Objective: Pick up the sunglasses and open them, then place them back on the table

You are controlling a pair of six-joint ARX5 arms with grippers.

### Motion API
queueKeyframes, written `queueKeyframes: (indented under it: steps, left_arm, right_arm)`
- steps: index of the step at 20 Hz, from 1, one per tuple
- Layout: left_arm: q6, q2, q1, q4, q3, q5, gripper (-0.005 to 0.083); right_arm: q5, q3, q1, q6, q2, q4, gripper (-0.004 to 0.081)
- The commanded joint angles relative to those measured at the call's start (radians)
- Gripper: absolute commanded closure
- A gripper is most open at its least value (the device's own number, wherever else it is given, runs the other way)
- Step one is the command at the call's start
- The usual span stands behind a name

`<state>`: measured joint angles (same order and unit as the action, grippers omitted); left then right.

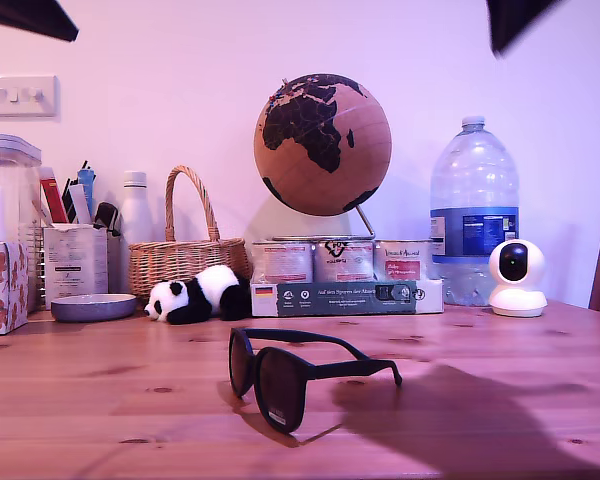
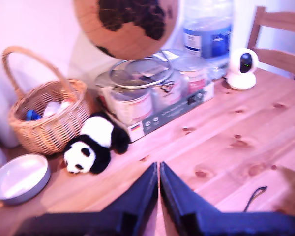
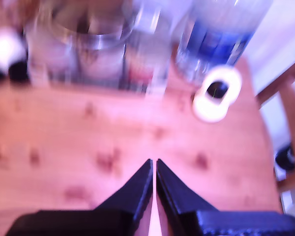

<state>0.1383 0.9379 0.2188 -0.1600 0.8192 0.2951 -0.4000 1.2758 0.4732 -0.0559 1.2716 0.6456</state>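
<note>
Sunglasses [image 1: 285, 375] sit open on table [image 1: 100, 410], front and centre in exterior view, arms spread, nothing touching them. We judge task near done: best to keep both arms high, well clear of frame. Our first gripper [image 2: 159, 173] pressed together, empty, above table near panda toy [image 2: 93, 145]. Our second gripper [image 3: 154, 169] likewise closed, empty, aloft.

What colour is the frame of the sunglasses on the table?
Matte black, with dark lenses. The sunglasses show best in the exterior view, standing on the table.
</note>
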Motion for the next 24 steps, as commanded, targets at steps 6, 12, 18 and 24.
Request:
queueKeyframes:
  steps: [6, 12, 18, 24]
  left_arm:
    - [-0.019, 0.003, -0.062, 0.074, -0.125, 0.004, 0.0787]
    - [-0.062, 0.002, -0.086, 0.192, -0.278, 0.004, 0.0787]
    - [-0.116, -0.053, -0.086, 0.218, -0.372, 0.004, 0.0787]
    - [-0.142, -0.238, -0.08, 0.183, -0.403, -0.008, 0.0787]
  right_arm:
    - [-0.053, -0.372, -0.085, 0.012, -0.36, -0.21, 0.0775]
    - [0.058, -0.59, -0.283, 0.1, -0.563, -0.287, 0.0775]
    - [0.289, -0.663, -0.437, 0.117, -0.716, -0.249, 0.0775]
    - [0.289, -0.674, -0.436, 0.137, -0.888, -0.162, 0.0775]
